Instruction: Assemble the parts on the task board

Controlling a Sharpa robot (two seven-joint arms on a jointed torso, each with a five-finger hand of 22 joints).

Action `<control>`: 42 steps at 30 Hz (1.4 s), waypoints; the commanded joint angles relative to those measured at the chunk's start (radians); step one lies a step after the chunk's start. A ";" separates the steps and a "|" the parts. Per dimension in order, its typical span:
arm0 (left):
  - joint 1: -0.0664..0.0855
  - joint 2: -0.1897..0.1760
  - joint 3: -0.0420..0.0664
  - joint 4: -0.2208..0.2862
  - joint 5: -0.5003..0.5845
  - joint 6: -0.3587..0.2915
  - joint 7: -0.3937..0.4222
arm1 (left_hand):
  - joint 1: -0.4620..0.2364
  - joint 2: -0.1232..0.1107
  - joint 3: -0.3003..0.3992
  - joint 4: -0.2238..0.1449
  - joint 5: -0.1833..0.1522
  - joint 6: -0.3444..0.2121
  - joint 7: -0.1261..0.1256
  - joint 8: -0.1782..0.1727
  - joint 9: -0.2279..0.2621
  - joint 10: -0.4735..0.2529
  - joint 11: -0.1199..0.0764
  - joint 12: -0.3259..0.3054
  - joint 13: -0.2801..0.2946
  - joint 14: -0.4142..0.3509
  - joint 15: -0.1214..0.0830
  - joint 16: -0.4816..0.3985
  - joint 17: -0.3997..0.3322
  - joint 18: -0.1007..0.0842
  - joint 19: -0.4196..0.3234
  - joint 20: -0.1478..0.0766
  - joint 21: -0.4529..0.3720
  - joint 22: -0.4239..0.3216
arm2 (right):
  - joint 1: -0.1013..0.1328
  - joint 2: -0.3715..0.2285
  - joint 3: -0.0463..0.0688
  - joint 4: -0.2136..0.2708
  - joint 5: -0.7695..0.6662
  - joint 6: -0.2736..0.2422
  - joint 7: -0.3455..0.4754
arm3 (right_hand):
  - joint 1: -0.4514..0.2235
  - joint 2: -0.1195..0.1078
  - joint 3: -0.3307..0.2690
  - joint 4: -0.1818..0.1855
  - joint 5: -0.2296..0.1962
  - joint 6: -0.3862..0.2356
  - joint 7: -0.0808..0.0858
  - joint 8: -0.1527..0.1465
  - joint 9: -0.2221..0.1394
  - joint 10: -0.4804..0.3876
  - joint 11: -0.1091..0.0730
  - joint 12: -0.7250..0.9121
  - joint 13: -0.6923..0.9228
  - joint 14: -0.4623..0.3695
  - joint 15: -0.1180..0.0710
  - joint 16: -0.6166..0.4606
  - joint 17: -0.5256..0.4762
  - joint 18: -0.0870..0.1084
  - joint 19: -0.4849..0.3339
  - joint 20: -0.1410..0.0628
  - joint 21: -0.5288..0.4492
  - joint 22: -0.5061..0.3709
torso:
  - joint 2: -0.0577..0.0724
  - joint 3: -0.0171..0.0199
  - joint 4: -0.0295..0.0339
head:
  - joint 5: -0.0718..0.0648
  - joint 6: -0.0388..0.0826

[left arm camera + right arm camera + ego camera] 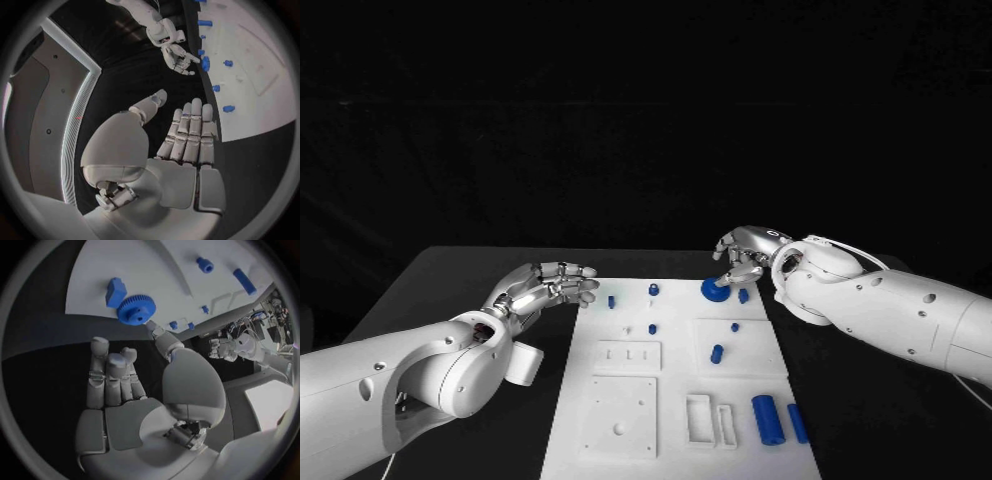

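Gear sits at task board far edge; your right hand just beside it, fingers apart, holding nothing. Left hand likewise empty. Risk: thumb knocks gear off-board before grip.

White task board mid-table; blue gear at far edge.

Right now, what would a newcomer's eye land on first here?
Probably the blue gear at the board's far edge, with the right hand right at it. Next, the left hand, holding nothing, at the board's left side, and two blue cylinders near the board's front right.
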 commanded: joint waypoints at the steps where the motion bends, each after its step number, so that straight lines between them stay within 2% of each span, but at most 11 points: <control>1: 0.002 0.002 0.001 -0.001 -0.004 0.007 0.013 | -0.003 -0.008 0.001 -0.007 0.006 0.001 0.024 -0.004 -0.001 -0.006 0.002 -0.004 -0.002 0.001 0.000 0.004 -0.002 0.021 0.007 -0.002 0.004 0.016 | 0.000 0.004 0.000 -0.012 0.035 0.121 0.017 | -0.008 0.006 0.004 0.004 0.006 0.009 0.017 -0.009 -0.003 -0.039 0.010 0.066 0.044 0.004 -0.002 0.011 0.019 0.035 0.008 -0.011 0.021 0.026 | 0.001 -0.0014 0.0008 | -0.002 -0.001; 2: 0.002 0.002 0.001 -0.001 -0.004 0.007 0.013 | -0.003 -0.008 0.001 -0.007 0.006 0.001 0.024 -0.004 -0.001 -0.006 0.002 -0.004 -0.002 0.001 0.000 0.004 -0.002 0.021 0.007 -0.002 0.004 0.016 | 0.000 0.005 0.000 -0.015 0.036 0.124 0.018 | -0.013 0.007 0.002 0.006 0.006 0.006 0.018 -0.011 -0.004 -0.038 0.010 0.073 0.048 0.005 -0.001 0.013 0.023 0.035 0.009 -0.012 0.026 0.026 | 0.001 -0.0005 0.0000 | -0.001 -0.001; 10: 0.002 0.010 0.001 -0.009 -0.004 0.009 0.013 | -0.003 -0.007 0.002 -0.007 0.006 0.000 0.025 -0.005 -0.001 -0.007 0.003 -0.005 -0.002 0.001 0.000 0.005 -0.002 0.020 0.007 -0.002 0.004 0.016 | 0.000 0.012 0.000 -0.027 0.042 0.140 0.024 | -0.027 0.020 -0.004 -0.001 0.018 0.009 0.019 -0.013 -0.005 -0.028 0.012 0.118 0.075 0.004 0.001 0.031 0.064 0.035 0.014 -0.022 0.063 0.025 | 0.002 -0.0033 0.0021 | -0.007 -0.001; 13: 0.002 0.011 0.001 -0.011 -0.004 0.009 0.013 | -0.003 -0.007 0.002 -0.007 0.006 0.000 0.025 -0.005 -0.001 -0.007 0.003 -0.005 -0.002 0.001 0.000 0.005 -0.002 0.020 0.007 -0.002 0.004 0.016 | 0.000 0.013 0.000 -0.030 0.042 0.147 0.026 | -0.027 0.025 -0.001 -0.002 0.024 0.015 0.017 -0.010 -0.004 -0.027 0.011 0.123 0.079 0.003 0.000 0.033 0.071 0.035 0.013 -0.023 0.069 0.025 | 0.002 -0.0045 0.0020 | -0.004 -0.002; 25: 0.002 0.010 0.001 -0.011 -0.004 0.010 0.014 | -0.004 -0.006 0.002 -0.007 0.006 0.000 0.025 -0.005 -0.001 -0.007 0.003 -0.005 -0.002 0.001 0.000 0.005 -0.003 0.020 0.007 -0.001 0.004 0.016 | -0.007 0.025 0.000 -0.047 0.043 0.178 0.035 | -0.022 0.062 0.038 0.008 0.035 0.054 0.005 0.008 0.004 -0.027 0.000 0.131 0.084 0.005 -0.011 0.028 0.093 0.035 0.006 -0.021 0.094 0.023 | 0.001 -0.0044 0.0029 | -0.007 -0.007; 26: 0.002 0.010 0.001 -0.011 -0.004 0.010 0.014 | -0.004 -0.006 0.002 -0.007 0.006 0.000 0.025 -0.005 -0.001 -0.007 0.003 -0.006 -0.002 0.001 0.000 0.005 -0.003 0.020 0.007 -0.001 0.004 0.016 | -0.009 0.027 0.000 -0.050 0.043 0.186 0.035 | -0.016 0.077 0.061 0.018 0.019 0.055 0.004 0.008 0.004 -0.029 -0.001 0.128 0.084 0.004 -0.012 0.024 0.095 0.035 0.002 -0.020 0.095 0.022 | 0.001 -0.0044 0.0028 | -0.008 -0.007; 30: 0.002 0.009 0.001 -0.011 -0.004 0.010 0.013 | -0.004 -0.006 0.002 -0.007 0.006 0.000 0.025 -0.005 -0.001 -0.007 0.003 -0.006 -0.002 0.001 0.000 0.005 -0.003 0.020 0.007 -0.001 0.004 0.016 | -0.013 0.031 0.000 -0.053 0.043 0.190 0.034 | -0.011 0.078 0.124 0.043 -0.017 0.060 0.003 0.006 0.002 -0.031 -0.003 0.128 0.084 0.007 -0.013 0.017 0.106 0.035 -0.004 -0.017 0.105 0.023 | 0.002 -0.0035 0.0018 | -0.005 -0.008; 35: 0.002 0.008 0.001 -0.011 -0.004 0.011 0.013 | -0.004 -0.006 0.002 -0.007 0.006 0.000 0.025 -0.006 -0.001 -0.007 0.003 -0.006 -0.002 0.001 0.000 0.005 -0.003 0.020 0.007 -0.001 0.004 0.016 | -0.017 0.031 -0.001 -0.058 0.037 0.204 0.032 | -0.011 0.082 0.156 0.053 -0.032 0.071 -0.001 0.010 0.004 -0.031 -0.006 0.128 0.085 0.009 -0.016 0.011 0.114 0.035 -0.008 -0.016 0.114 0.023 | 0.002 -0.0027 0.0014 | -0.006 -0.010; 37: 0.002 0.008 0.001 -0.011 -0.004 0.011 0.013 | -0.004 -0.006 0.002 -0.007 0.006 0.000 0.025 -0.006 -0.001 -0.007 0.003 -0.006 -0.002 0.001 0.000 0.005 -0.003 0.020 0.007 -0.001 0.004 0.016 | -0.017 0.030 -0.001 -0.058 0.036 0.208 0.031 | -0.009 0.081 0.193 0.068 -0.068 0.074 -0.002 0.009 0.004 -0.031 -0.007 0.128 0.086 0.011 -0.017 0.006 0.121 0.035 -0.010 -0.015 0.120 0.022 | 0.002 -0.0035 0.0014 | -0.006 -0.011; 40: 0.002 0.009 0.001 -0.013 -0.004 0.011 0.013 | -0.004 -0.006 0.003 -0.007 0.006 0.000 0.025 -0.006 -0.001 -0.007 0.003 -0.006 -0.002 0.001 0.000 0.005 -0.004 0.020 0.007 -0.001 0.004 0.016 | -0.019 0.030 -0.001 -0.059 0.034 0.212 0.032 | -0.008 0.082 0.208 0.073 -0.077 0.075 -0.002 0.008 0.004 -0.031 -0.007 0.128 0.086 0.012 -0.017 0.004 0.125 0.035 -0.012 -0.015 0.123 0.022 | 0.002 -0.0031 0.0012 | -0.006 -0.012; 42: 0.002 0.009 0.001 -0.014 -0.004 0.012 0.013 | -0.005 -0.006 0.003 -0.007 0.006 0.000 0.025 -0.006 -0.001 -0.007 0.003 -0.006 -0.002 0.001 0.000 0.006 -0.004 0.020 0.007 -0.001 0.004 0.016 | -0.020 0.030 -0.001 -0.059 0.033 0.212 0.032 | -0.010 0.075 0.210 0.071 -0.065 0.075 -0.002 0.008 0.004 -0.032 -0.007 0.128 0.086 0.013 -0.017 0.003 0.128 0.035 -0.013 -0.015 0.126 0.022 | 0.002 -0.0029 0.0008 | -0.006 -0.013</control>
